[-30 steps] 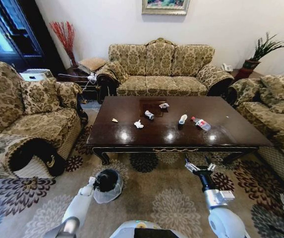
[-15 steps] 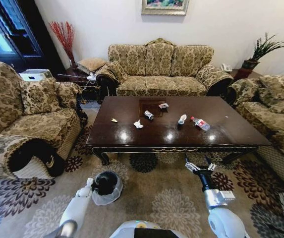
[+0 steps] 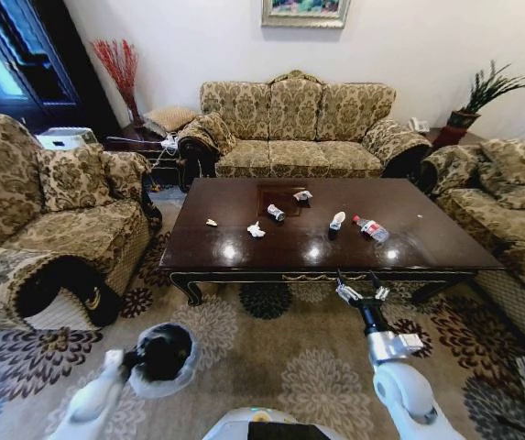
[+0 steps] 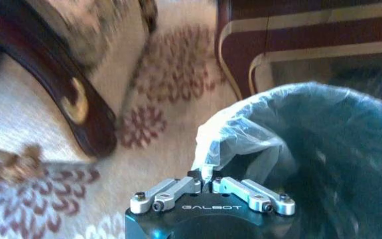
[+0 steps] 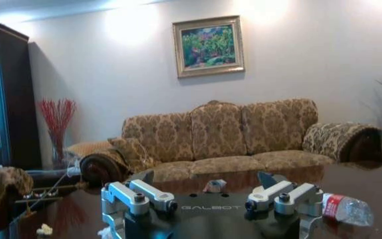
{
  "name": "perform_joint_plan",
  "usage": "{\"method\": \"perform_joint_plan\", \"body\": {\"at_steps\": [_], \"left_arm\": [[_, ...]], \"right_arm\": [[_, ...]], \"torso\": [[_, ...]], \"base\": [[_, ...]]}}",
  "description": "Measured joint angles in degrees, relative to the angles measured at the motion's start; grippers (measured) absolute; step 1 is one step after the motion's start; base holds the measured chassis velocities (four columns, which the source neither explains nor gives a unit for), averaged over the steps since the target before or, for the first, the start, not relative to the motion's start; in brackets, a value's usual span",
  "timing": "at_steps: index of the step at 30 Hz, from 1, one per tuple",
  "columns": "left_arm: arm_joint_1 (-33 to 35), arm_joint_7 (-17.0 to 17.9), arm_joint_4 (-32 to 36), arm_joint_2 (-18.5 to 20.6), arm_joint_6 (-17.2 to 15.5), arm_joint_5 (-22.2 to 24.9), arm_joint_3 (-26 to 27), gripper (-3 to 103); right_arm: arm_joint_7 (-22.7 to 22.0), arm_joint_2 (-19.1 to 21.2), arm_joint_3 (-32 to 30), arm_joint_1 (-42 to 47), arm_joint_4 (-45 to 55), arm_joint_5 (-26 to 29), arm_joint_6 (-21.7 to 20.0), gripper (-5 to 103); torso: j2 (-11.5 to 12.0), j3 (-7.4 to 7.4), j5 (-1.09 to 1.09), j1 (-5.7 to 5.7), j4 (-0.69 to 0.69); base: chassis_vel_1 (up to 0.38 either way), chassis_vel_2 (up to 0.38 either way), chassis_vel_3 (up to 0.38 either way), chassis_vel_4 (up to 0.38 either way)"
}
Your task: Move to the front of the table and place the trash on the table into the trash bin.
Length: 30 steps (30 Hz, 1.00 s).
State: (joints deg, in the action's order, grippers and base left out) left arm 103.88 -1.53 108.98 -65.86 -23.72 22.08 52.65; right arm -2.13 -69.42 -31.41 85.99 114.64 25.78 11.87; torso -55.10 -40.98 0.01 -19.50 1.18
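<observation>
The dark-brown table (image 3: 427,240) stands ahead of me with the trash spread on it: a small paper scrap (image 3: 212,222), a crumpled white paper (image 3: 256,230), a wrapper (image 3: 276,213), a white cup (image 3: 337,221) and a clear bottle (image 3: 371,228) with a red label. My left gripper (image 3: 131,360) is low on the left, shut on the bag rim of the trash bin (image 3: 164,354). The left wrist view shows that gripper (image 4: 206,179) pinching the translucent bag of the bin (image 4: 324,149). My right gripper (image 3: 357,291) hangs open just before the table's front edge. In the right wrist view the gripper (image 5: 208,178) faces the sofa across the table top (image 5: 370,174).
A patterned sofa (image 3: 299,128) stands behind the table, with armchairs at the left (image 3: 51,220) and right (image 3: 509,202). Flowered carpet (image 3: 280,357) lies between me and the table. A carved table leg (image 4: 240,64) is near the bin.
My left arm has carried the bin to the left and nearer to me. The right gripper has shifted slightly left and closer to the table edge. The trash has not moved.
</observation>
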Motion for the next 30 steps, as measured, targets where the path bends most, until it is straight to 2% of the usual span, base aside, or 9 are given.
{"method": "perform_joint_plan", "body": {"at_steps": [3,4,6,7,11,13,22,25,30], "left_arm": [[7.94,1.45,11.56,-1.43,-1.21,4.33,6.05,4],[7.94,1.45,11.56,-1.43,-1.21,4.33,6.05,4],[11.47,3.13,19.17,-2.16,-2.39,7.95,9.82,4],[12.20,4.08,22.91,-2.40,-3.17,9.94,11.36,4],[11.77,5.44,28.41,-2.69,-4.41,13.07,13.10,4],[8.84,7.28,32.44,-2.72,-5.82,16.55,14.21,4],[0.52,9.28,33.00,0.57,-6.01,20.64,16.31,4],[-2.33,9.90,30.30,3.18,-2.61,21.77,16.01,4],[-3.62,9.67,28.28,4.71,-0.76,22.09,13.68,4]], "right_arm": [[0.38,0.06,0.08,-1.30,-1.58,0.56,1.44,100],[0.38,0.06,0.08,-1.30,-1.58,0.56,1.44,100],[0.65,0.32,0.42,-1.58,-2.13,0.57,2.33,100],[0.92,0.48,0.55,-1.50,-2.13,0.58,2.65,100],[1.50,0.76,0.62,-1.16,-1.87,0.00,3.00,100],[1.73,1.31,0.54,-0.82,-1.31,-1.21,3.11,100],[2.46,1.33,0.69,-0.60,-0.83,-3.43,5.24,100],[3.98,0.65,1.02,-0.28,-0.35,-5.62,5.09,100],[4.75,0.92,0.92,-0.13,0.19,-6.31,5.12,100]], "torso": [[0.01,-0.01,-0.02,0.00,-0.02],[0.01,-0.01,-0.02,0.00,-0.02],[0.00,-0.01,0.05,0.00,0.01],[0.00,0.00,0.01,0.00,0.00],[0.00,0.00,-0.01,0.00,-0.03],[0.01,-0.01,-0.01,-0.01,-0.03],[0.01,-0.01,-0.01,-0.01,-0.02],[0.02,-0.01,-0.02,-0.01,-0.03],[0.01,-0.01,-0.03,-0.01,-0.02]], "base": [[0.000,0.000,0.000,0.000],[0.000,0.000,0.000,0.000],[0.000,0.000,0.000,0.000],[0.000,0.000,0.000,0.000],[0.000,0.000,0.000,0.000],[0.000,0.000,0.000,0.000],[0.000,0.000,0.000,0.000],[0.000,0.000,0.000,0.000],[0.000,0.000,0.000,0.000]]}}
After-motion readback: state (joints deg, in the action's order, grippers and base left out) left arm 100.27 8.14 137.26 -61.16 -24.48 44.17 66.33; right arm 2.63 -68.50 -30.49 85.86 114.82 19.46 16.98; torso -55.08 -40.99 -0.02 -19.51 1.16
